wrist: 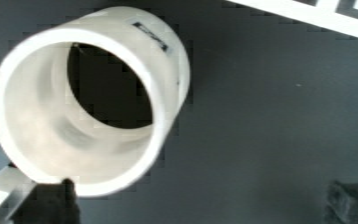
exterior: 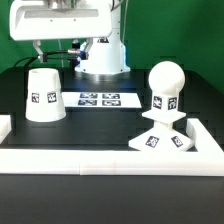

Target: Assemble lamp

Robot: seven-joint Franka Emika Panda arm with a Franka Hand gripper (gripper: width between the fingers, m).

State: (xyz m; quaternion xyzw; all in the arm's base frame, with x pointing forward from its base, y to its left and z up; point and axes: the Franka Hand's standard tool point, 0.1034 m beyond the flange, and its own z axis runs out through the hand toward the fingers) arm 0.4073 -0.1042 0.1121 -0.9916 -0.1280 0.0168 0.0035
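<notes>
The white cone-shaped shade [exterior: 45, 95] stands on the black table at the exterior view's left, with tags on its side. In the wrist view the shade [wrist: 34, 120] shows from above, and I look into its dark hollow. My gripper [exterior: 60, 55] hangs above the shade, open and empty. In the wrist view the gripper [wrist: 202, 205] has one dark finger beside the shade's rim and the other far off, neither touching it. The ball-shaped bulb [exterior: 166, 84] stands upright on the low sloped base [exterior: 163, 138] at the exterior view's right.
The marker board [exterior: 100, 99] lies flat behind the middle of the table, and its edge shows in the wrist view [wrist: 318, 8]. A low white wall [exterior: 100, 160] runs along the front and right sides, next to the base. The robot's white body [exterior: 100, 55] stands at the back.
</notes>
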